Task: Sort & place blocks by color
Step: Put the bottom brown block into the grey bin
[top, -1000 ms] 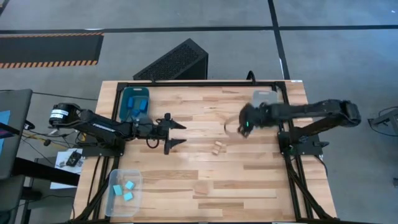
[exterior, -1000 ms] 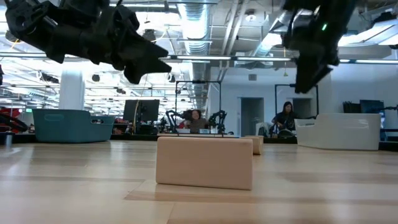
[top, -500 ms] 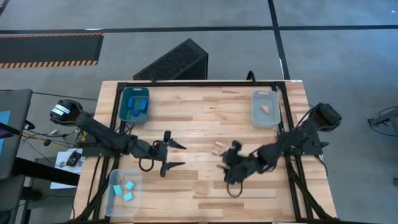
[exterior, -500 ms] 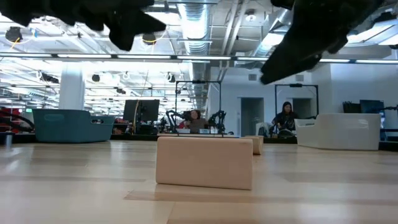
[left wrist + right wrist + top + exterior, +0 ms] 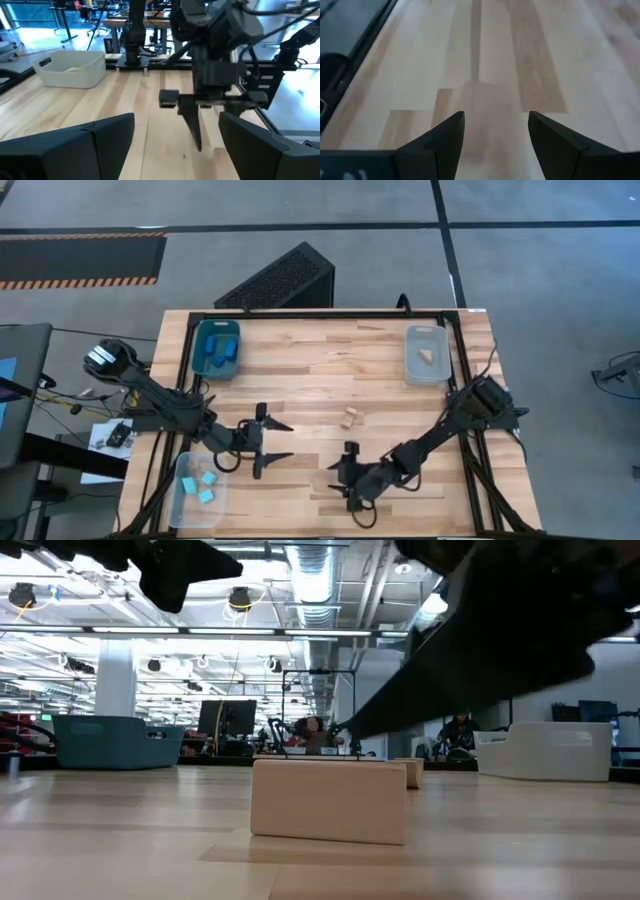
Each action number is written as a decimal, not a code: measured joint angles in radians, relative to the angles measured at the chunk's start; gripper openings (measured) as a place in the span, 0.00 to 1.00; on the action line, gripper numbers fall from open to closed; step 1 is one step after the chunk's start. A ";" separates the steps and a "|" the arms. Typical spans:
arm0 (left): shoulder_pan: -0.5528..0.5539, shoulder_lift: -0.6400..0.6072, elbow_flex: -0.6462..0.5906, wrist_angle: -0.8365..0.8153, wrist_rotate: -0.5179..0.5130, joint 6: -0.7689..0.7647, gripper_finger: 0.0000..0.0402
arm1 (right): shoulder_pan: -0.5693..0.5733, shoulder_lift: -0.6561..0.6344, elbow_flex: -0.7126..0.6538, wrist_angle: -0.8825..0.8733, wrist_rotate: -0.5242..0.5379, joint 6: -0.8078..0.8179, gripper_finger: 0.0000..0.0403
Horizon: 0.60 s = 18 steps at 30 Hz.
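My right gripper (image 5: 345,478) is open and points down over the table's near middle. In the right wrist view its fingers (image 5: 496,120) stand on either side of a tan wood block (image 5: 479,107) that lies flat on the table. The same block (image 5: 328,800) fills the low view, with another tan block (image 5: 412,773) behind it. A further tan block (image 5: 349,417) lies mid-table. My left gripper (image 5: 288,442) is open, holds nothing and hovers to the left of the right one. Dark blue blocks (image 5: 222,352) sit in the teal bin, cyan blocks (image 5: 205,485) in a clear bin.
The teal bin (image 5: 205,330) stands at the far left and a clear bin (image 5: 410,365) holding a tan wedge at the far right. Another clear bin (image 5: 185,505) sits at the near left corner. Bare wood lies between them. People sit far behind the table.
My right gripper has swung from near the far-right clear bin toward the near edge and the left. It has come down low over the near tan block. My left gripper has moved toward the near edge and stays open. No block has moved.
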 joint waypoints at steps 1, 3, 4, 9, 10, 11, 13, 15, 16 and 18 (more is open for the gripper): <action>0.000 0.009 0.000 0.002 0.000 0.001 0.69 | 0.004 0.021 0.017 -0.001 -0.003 0.000 0.61; 0.004 0.023 0.000 -0.010 0.000 0.009 0.69 | 0.014 0.059 0.050 0.001 -0.023 -0.005 0.61; 0.008 0.033 0.000 -0.003 0.001 0.015 0.69 | 0.019 0.072 0.061 -0.005 -0.024 -0.005 0.61; 0.031 0.064 0.000 0.000 0.012 0.013 0.69 | 0.017 0.115 0.091 -0.023 -0.029 0.028 0.61; 0.037 0.069 0.000 -0.001 0.016 0.009 0.69 | 0.015 0.120 0.094 -0.023 -0.026 0.044 0.61; 0.038 0.070 0.000 -0.007 0.017 0.007 0.69 | 0.014 0.121 0.093 -0.038 -0.016 0.050 0.61; 0.043 0.070 0.000 0.000 0.019 0.003 0.69 | 0.014 0.121 0.093 -0.055 -0.014 0.057 0.61; 0.046 0.070 0.000 0.001 0.019 -0.001 0.69 | 0.016 0.121 0.093 -0.068 -0.015 0.060 0.61; 0.046 0.070 0.000 0.001 0.019 -0.001 0.69 | 0.018 0.121 0.093 -0.075 -0.016 0.060 0.61; 0.047 0.070 0.000 -0.001 0.027 0.000 0.69 | 0.017 0.121 0.093 -0.079 -0.013 0.060 0.60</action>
